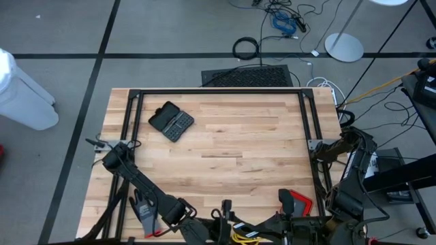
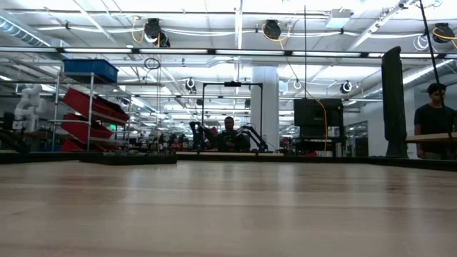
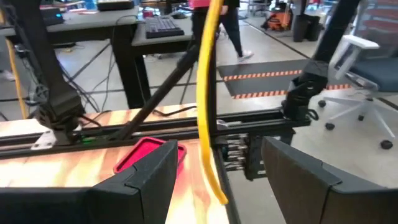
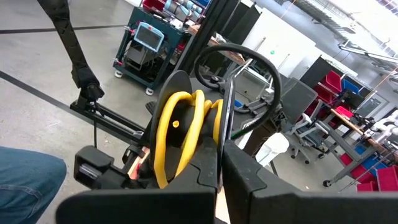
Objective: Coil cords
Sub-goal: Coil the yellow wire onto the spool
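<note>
At the table's near edge, the right gripper (image 4: 219, 163) is clamped on the rim of the black reel of yellow cord (image 4: 180, 127), while the left gripper (image 3: 214, 171) stands wide around the loose end. Coiling looks underway; next, the left must guide another loop.

You've got bright, even light from the long ceiling strip lamps (image 2: 214, 32), so the pale wooden tabletop (image 1: 231, 136) only picks up faint, soft shadows. In the low view the near tabletop is out of focus and the far room looks hazy. The left wrist view is soft, and its thin yellow cord (image 3: 207, 93) is smeared. Your right wrist view is crisper.
</note>
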You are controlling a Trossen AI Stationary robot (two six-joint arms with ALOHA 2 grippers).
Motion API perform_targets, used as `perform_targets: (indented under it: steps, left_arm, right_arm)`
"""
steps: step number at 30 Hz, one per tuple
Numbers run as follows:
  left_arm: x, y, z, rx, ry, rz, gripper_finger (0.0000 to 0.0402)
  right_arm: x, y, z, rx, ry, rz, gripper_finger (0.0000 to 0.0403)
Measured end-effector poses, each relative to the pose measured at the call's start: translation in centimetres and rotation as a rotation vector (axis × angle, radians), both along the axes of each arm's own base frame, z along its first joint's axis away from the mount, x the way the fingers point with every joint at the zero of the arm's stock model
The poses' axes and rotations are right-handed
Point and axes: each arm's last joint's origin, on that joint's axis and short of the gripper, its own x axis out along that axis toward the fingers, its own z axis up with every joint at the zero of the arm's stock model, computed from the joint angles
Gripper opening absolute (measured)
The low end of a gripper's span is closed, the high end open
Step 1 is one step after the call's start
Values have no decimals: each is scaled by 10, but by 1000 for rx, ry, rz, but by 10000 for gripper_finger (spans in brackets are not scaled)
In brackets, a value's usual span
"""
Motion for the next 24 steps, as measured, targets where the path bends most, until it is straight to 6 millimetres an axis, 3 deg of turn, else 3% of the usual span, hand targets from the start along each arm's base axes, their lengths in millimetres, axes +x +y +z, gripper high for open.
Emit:
perform_targets:
  steps: [15,24]
  left_arm:
    - [3,5,0,2,-4,40,237]
    - [3,5,0,2,-4,42,173]
  right_arm:
    - [0,0,0,0,0,0,0]
    - [0,0,0,0,0,0,0]
